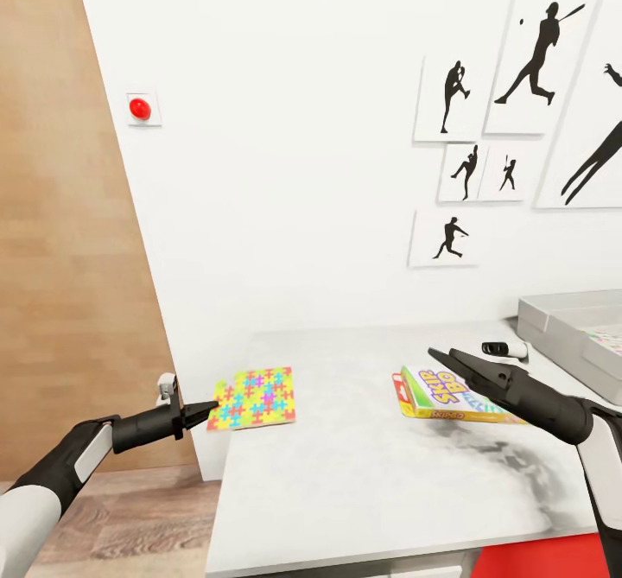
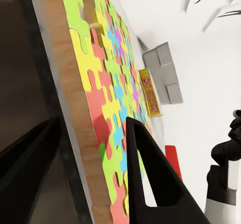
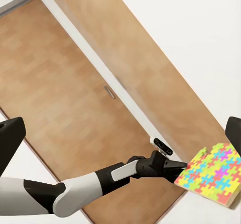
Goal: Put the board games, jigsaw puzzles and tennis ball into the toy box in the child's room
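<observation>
In the head view the left gripper [image 1: 207, 408] sits at the lower left of the frame, its black tips meeting the left edge of the jigsaw puzzle [image 1: 256, 397], which overhangs the left rim of the table [image 1: 363, 474]. The left wrist view shows one finger [image 2: 150, 179] lying over the coloured top face of the puzzle [image 2: 108, 83] and the other under its wooden edge, so the jaws stand closed on the board. The right wrist view confirms the left gripper [image 3: 182, 173] pinching the corner of the puzzle [image 3: 216, 174] at the lower right of that frame.

The right gripper [image 1: 449, 362] reaches in from the lower right of the head view, its fingers spread in a narrow V and holding nothing, its tips just above the far left edge of the board game [image 1: 441, 394] lying flat at the centre right of the table.

Behind it the right arm's small white and black wrist camera shows, and the grey toy box [image 1: 561, 323] stands at the right edge of the frame. Black silhouette pictures [image 1: 449, 237] hang on the white wall, and a red button [image 1: 140, 109] sits at upper left
</observation>
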`<state>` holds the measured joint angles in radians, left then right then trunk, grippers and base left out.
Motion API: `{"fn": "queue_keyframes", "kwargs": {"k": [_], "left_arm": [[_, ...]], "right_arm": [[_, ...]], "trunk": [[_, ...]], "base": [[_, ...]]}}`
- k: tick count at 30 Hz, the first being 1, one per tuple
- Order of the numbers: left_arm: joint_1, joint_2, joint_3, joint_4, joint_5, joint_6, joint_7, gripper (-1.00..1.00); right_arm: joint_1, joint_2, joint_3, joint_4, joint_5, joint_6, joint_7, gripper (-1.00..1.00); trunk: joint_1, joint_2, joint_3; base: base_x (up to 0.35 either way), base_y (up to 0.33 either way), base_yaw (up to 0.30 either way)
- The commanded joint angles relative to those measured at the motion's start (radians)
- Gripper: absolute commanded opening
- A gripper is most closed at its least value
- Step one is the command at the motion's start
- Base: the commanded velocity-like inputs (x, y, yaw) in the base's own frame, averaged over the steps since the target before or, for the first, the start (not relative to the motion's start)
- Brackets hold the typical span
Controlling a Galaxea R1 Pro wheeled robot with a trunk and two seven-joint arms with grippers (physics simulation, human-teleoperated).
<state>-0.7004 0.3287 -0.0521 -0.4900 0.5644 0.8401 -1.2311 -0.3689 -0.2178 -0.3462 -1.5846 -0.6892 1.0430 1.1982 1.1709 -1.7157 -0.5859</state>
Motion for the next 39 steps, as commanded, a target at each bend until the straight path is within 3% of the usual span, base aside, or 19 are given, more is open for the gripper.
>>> {"fn": "queue_keyframes", "kwargs": {"k": [1, 15, 20, 23, 26, 39], "left_arm": [[-0.001, 0.001, -0.006, 0.001, 0.005, 0.005, -0.001, -1.0], [-0.001, 0.001, -0.006, 0.0, 0.005, 0.005, -0.002, -1.0], [-0.001, 0.003, -0.006, -0.004, 0.004, 0.01, -0.008, -1.0], [-0.001, 0.008, -0.007, -0.007, 0.003, 0.053, -0.054, -1.0], [-0.001, 0.012, -0.009, -0.009, -0.001, 0.076, -0.138, -1.0], [-0.001, 0.012, -0.01, -0.012, -0.004, 0.089, -0.175, -1.0]], "right_arm": [[-0.001, 0.0, 0.0, 0.0, 0.001, 0.004, 0.003, 1.0], [-0.001, 0.003, 0.0, 0.002, 0.006, 0.004, 0.003, 1.0], [-0.001, 0.005, -0.002, 0.002, 0.008, 0.004, 0.003, 1.0], [-0.001, 0.006, -0.002, 0.003, 0.008, 0.004, 0.003, 1.0], [-0.001, 0.007, -0.002, 0.003, 0.008, 0.004, 0.002, 1.0], [-0.001, 0.013, -0.002, 0.004, 0.009, 0.002, -0.005, 1.0]], "trunk": [[-0.004, 0.007, 0.002], [-0.058, 0.105, 0.046], [-0.058, 0.105, 0.046], [-0.069, 0.126, 0.055], [-0.081, 0.147, 0.065], [-0.131, 0.238, 0.106]], "base": [[0.0, 0.0, 0.0], [0.0, 0.0, 0.0], [0.0, 0.0, 0.0], [0.0, 0.0, 0.0], [0.0, 0.0, 0.0], [0.0, 0.0, 0.0]]}}
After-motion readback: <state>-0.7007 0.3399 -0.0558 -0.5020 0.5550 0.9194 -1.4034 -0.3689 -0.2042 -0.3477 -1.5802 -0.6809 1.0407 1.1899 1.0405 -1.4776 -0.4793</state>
